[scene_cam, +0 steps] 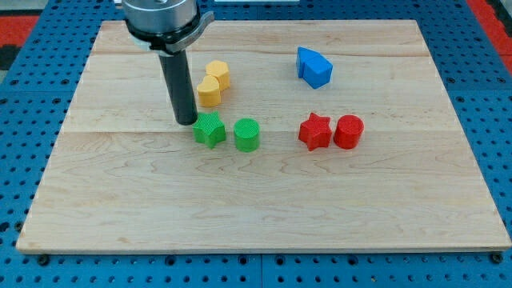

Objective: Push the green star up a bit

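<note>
Tip: my tip is resting on the tabletop just to the view's left of the green star and slightly toward the view's top of it, close enough that I cannot tell whether it is touching.
Rod: the dark rod is standing upright, dropping from a grey mount at the view's top, above and to the left of the green star.
Fingers: the arm is carrying no fingers, only the rod, so nothing is being held.
Green star: it is sitting near the middle of the tabletop, a little to the view's left of centre.
Green cylinder: it is standing just to the view's right of the green star, with a narrow gap showing between them.
Yellow blocks: two are sitting together toward the view's top of the green star, the nearer one close above it and the hexagon touching that one on its far side.
Red star: it is lying well to the view's right of the green star, level with it.
Red cylinder: it is standing just beyond the red star, farther right of the green star.
Blue block: it is sitting far to the upper right of the green star.
</note>
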Robot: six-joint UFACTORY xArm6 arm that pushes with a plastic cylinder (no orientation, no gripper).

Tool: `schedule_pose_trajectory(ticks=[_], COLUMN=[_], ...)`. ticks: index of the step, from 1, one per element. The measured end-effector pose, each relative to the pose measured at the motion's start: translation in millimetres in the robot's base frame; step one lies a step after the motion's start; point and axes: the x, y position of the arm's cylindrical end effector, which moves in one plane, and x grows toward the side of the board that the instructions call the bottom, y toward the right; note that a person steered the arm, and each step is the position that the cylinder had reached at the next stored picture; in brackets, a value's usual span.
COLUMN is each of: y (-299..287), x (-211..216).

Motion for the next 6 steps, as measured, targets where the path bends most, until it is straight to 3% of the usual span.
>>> schedule_pose_trajectory(ticks=[1,2,4,6], y=[-15,22,73,52], x=[23,74,55,33])
